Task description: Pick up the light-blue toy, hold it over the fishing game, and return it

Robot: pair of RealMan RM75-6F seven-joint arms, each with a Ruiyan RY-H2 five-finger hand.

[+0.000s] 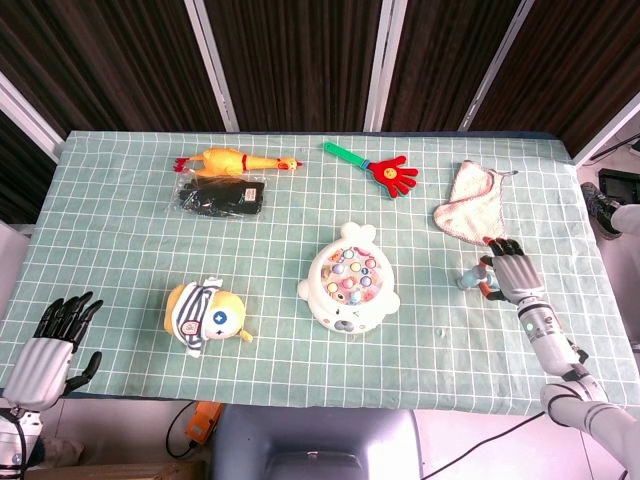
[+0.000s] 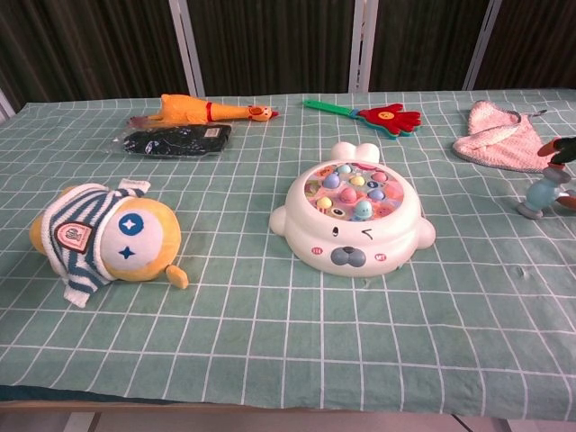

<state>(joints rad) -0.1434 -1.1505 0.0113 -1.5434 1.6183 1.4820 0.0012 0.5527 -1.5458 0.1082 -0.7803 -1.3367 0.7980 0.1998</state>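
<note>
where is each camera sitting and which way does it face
Head view: high over the near table edge, looking steeply down on the whole tablecloth; shows the left hand and the right hand at the light-blue toy.
Chest view: low at the near edge, looking across; only dark fingers at the right border.
Shared: fishing game, light-blue toy, plush toy.

Tablecloth (image 1: 120, 200) green, white grid. Fishing game (image 1: 347, 284) white, pastel fish. Plush (image 1: 203, 316) yellow, striped. Toy (image 2: 543, 193) light-blue.
</note>
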